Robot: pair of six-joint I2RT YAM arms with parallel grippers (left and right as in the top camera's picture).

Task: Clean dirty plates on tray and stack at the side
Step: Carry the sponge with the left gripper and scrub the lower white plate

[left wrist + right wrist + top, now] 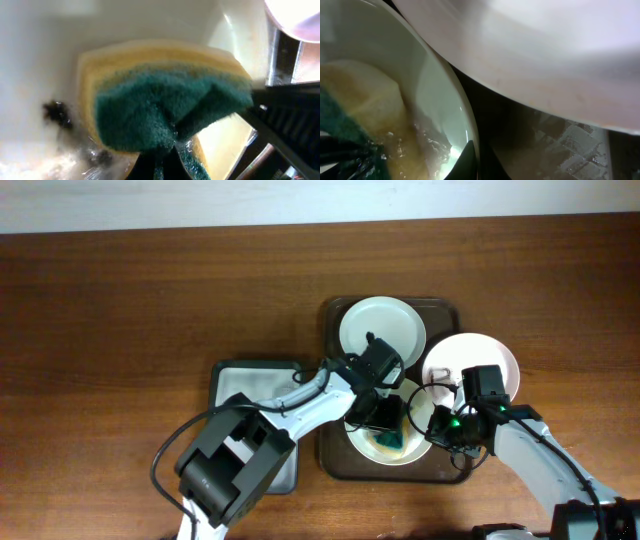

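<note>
Three dirty plates show in the overhead view. One lies at the far end of the dark brown tray [335, 465], a white plate [381, 328]. A pinkish plate [470, 360] overhangs the tray's right rim. The near plate [362, 442] holds a green and yellow sponge [391, 442]. My left gripper [386, 426] is shut on that sponge [165, 100] and presses it onto the wet plate [40, 55], beside a dark smudge [56, 112]. My right gripper [477, 162] is shut on the near plate's rim [465, 115], under the pinkish plate [545, 50].
A smaller grey metal tray [250, 372] sits left of the brown tray, partly under my left arm. Bare wood-grain tabletop [130, 310] stretches to the left and along the far side. Suds and water lie in the near plate [427, 145].
</note>
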